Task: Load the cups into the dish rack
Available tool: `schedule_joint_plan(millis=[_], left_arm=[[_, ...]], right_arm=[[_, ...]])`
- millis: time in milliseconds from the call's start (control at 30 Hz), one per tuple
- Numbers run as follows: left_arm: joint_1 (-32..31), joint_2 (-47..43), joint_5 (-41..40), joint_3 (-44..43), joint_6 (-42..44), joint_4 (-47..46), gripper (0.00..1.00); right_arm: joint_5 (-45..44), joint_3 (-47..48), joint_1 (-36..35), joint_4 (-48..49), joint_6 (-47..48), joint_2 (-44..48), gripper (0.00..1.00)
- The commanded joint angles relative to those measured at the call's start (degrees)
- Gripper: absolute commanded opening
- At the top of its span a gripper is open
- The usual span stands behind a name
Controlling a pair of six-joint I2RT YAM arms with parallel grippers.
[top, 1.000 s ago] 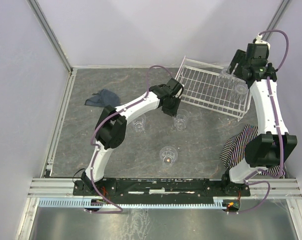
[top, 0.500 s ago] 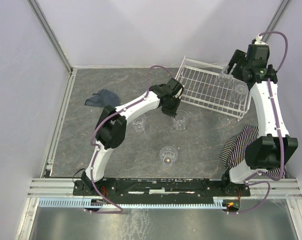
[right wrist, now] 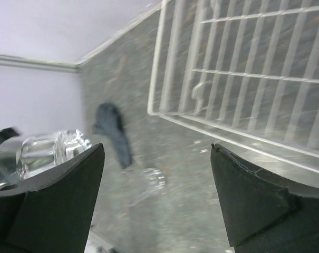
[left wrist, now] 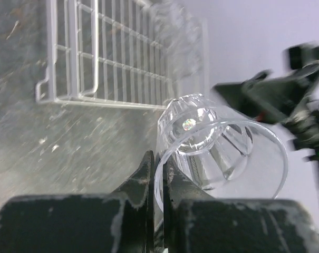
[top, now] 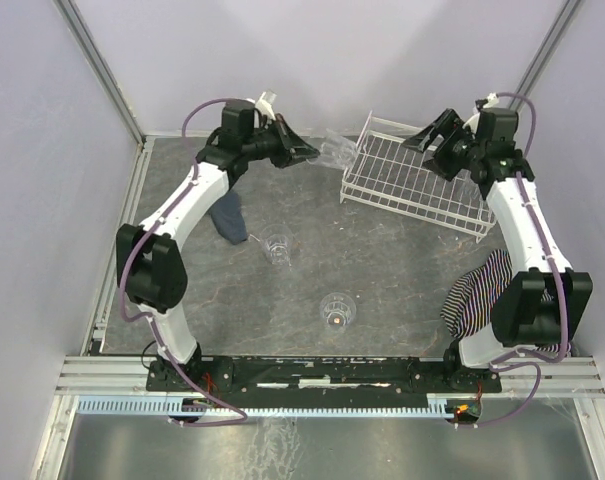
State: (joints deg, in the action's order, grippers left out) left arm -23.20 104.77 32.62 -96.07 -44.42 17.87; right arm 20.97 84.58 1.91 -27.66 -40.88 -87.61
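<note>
Left tool (top: pixel 306 153) pinches a cup (top: pixel 334 152) by its rim, sideways beside the dish rack (top: pixel 407 180) — likely for loading — while the right tool (top: pixel 428 139) gapes empty over it.

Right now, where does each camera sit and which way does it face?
Top external: fixed above and behind the bases, looking down on the table; the left arm and right arm show whole.
Left wrist: on the left arm, looking along the left fingers, shut on a clear cup, toward the dish rack.
Right wrist: near the dish rack, looking down and left between the open right fingers.
Shared: both wrist views show the dish rack and that held cup.
</note>
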Motion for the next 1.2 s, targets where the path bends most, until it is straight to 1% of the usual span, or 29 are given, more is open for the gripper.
schedule_joint_plan(millis=[0,100,167,200,233,300,400,567,967,1167], left_arm=[[1.8,-0.6,13.2,5.3,-21.9,-26.7,0.03],[2.0,1.2,15.2,7.6,-31.9,-39.3,0.03],[1.9,2.0,15.2,9.5,-38.3,-46.9,0.03],[1.9,2.4,15.2,10.3,-41.2,-50.0,0.03],[1.8,2.8,15.2,10.8,-43.5,-51.7,0.03],[1.7,3.1,15.1,11.1,-44.6,-52.8,0.03],[1.8,3.2,14.9,11.4,-44.9,-52.9,0.03],[1.8,3.6,14.5,11.9,-45.2,-53.5,0.03],[1.8,6.7,13.8,10.2,-44.7,-53.5,0.03],[1.8,8.0,13.8,8.5,-44.9,-53.8,0.03]], right_arm=[[16.1,-6.6,-0.3,22.3,-21.3,0.7,0.89],[20.2,-10.1,-2.2,35.4,-33.5,-1.2,0.9],[20.9,-11.8,-3.9,42.3,-38.8,-2.0,0.92],[20.7,-12.5,-4.7,45.2,-41.0,-2.3,0.97],[20.6,-13.0,-5.3,49.1,-43.3,-2.9,1.0],[20.6,-13.7,-6.5,55.7,-47.8,-4.3,1.0],[20.2,-13.6,-7.8,60.6,-52.0,-6.2,1.0],[20.9,-11.7,-9.8,61.3,-53.6,-7.8,1.0],[22.0,-12.6,-11.9,65.7,-58.2,-8.2,1.0],[22.9,-12.7,-12.3,65.4,-58.6,-8.4,0.96]])
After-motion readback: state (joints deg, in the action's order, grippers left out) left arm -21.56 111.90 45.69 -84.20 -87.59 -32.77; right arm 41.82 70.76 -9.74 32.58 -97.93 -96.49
